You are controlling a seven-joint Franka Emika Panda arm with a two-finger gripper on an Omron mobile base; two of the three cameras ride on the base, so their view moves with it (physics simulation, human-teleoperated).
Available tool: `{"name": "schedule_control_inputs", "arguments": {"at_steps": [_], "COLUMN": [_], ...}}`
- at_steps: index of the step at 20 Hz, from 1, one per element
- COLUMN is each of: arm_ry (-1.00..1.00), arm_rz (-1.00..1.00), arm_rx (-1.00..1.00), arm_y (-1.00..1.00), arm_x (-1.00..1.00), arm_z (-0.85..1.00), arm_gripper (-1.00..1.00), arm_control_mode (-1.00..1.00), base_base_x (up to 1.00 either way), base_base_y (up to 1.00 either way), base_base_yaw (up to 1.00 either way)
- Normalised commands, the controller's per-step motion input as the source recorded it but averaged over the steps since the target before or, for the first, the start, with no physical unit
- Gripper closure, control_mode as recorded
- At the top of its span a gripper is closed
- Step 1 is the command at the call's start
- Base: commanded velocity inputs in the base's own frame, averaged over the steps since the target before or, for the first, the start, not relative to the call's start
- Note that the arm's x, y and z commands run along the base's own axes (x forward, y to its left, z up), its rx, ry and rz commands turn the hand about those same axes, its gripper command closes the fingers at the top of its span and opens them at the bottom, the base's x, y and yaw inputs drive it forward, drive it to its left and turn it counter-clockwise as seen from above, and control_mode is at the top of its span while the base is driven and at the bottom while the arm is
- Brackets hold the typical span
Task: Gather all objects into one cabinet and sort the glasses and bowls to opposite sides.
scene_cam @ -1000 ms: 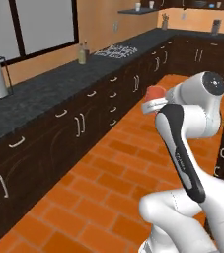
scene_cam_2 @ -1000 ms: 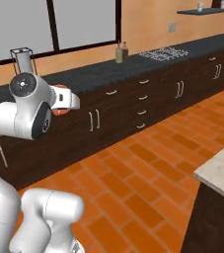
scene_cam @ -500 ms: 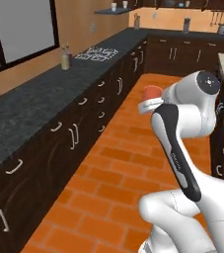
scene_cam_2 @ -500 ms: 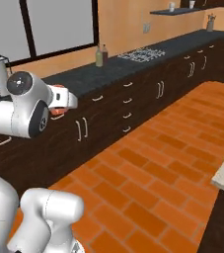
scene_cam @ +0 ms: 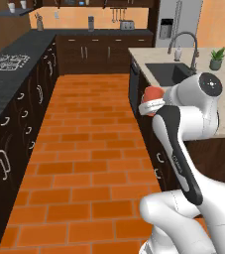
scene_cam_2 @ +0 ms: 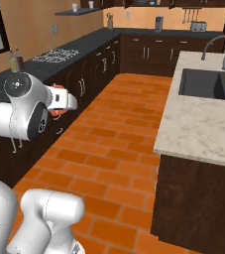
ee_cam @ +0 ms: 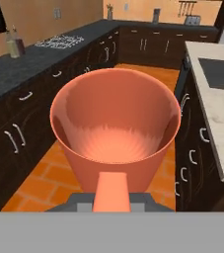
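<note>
The jaws were clenched on the orange-red cup (ee_cam: 114, 121), carried in the air above the brick floor (scene_cam: 86, 163), between the dark lower cabinets (scene_cam_2: 91, 77) and the pale island desk (scene_cam_2: 208, 121) with its sink (scene_cam_2: 210, 84).

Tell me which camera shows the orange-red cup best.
The hand view: the orange-red cup is close up, open mouth toward the camera, inside visible. Both base views catch just a sliver of it beside the white arm, at the hand.
</note>
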Motion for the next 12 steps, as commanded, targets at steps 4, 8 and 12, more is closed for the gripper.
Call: {"name": "schedule_control_inputs", "arguments": {"at_steps": [4, 8, 12], "arm_ry": [0.0, 0.0, 0.0], "arm_rz": [0.0, 0.0, 0.0], "arm_rx": [0.0, 0.0, 0.0], "arm_y": [0.0, 0.0, 0.0], "arm_x": [0.0, 0.0, 0.0], "arm_z": [0.0, 0.0, 0.0], "arm_gripper": [1.0, 1.0, 1.0], "arm_control_mode": [1.0, 1.0, 1.0], "base_base_x": [1.0, 1.0, 0.87], "base_base_y": [0.32, 0.75, 0.86], "base_base_yaw": [-0.39, -0.45, -0.62]}}
